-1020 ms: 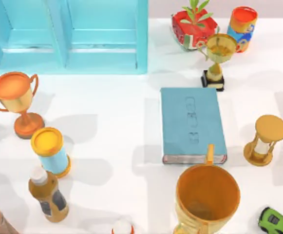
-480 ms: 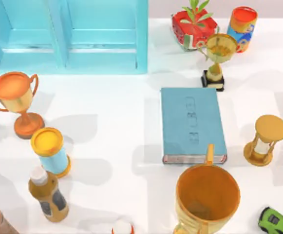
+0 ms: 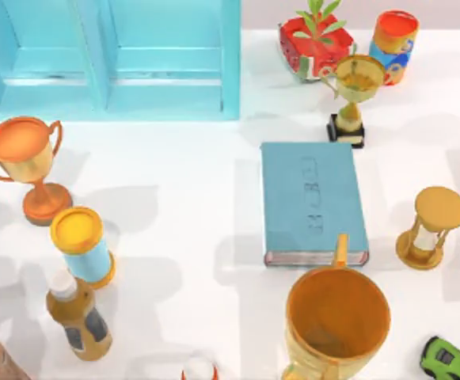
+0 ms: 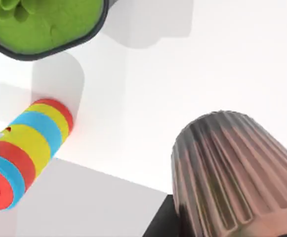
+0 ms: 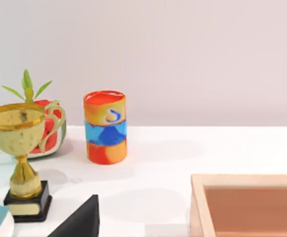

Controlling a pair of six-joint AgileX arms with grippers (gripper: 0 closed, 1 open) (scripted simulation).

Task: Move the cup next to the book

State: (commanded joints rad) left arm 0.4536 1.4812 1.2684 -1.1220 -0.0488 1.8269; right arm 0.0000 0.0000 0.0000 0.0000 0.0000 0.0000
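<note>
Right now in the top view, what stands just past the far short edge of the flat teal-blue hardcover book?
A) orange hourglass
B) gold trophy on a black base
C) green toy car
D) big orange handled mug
B: the gold trophy on a black base stands just beyond the far short edge of the flat teal-blue hardcover book.

The white-capped bottle (image 3: pixel 199 370) at the near edge shows less.

White table (image 3: pixel 190 229) carries the book (image 3: pixel 313 202), a big orange mug (image 3: pixel 336 321) (handled), trophies, an hourglass (image 3: pixel 429 228).
</note>
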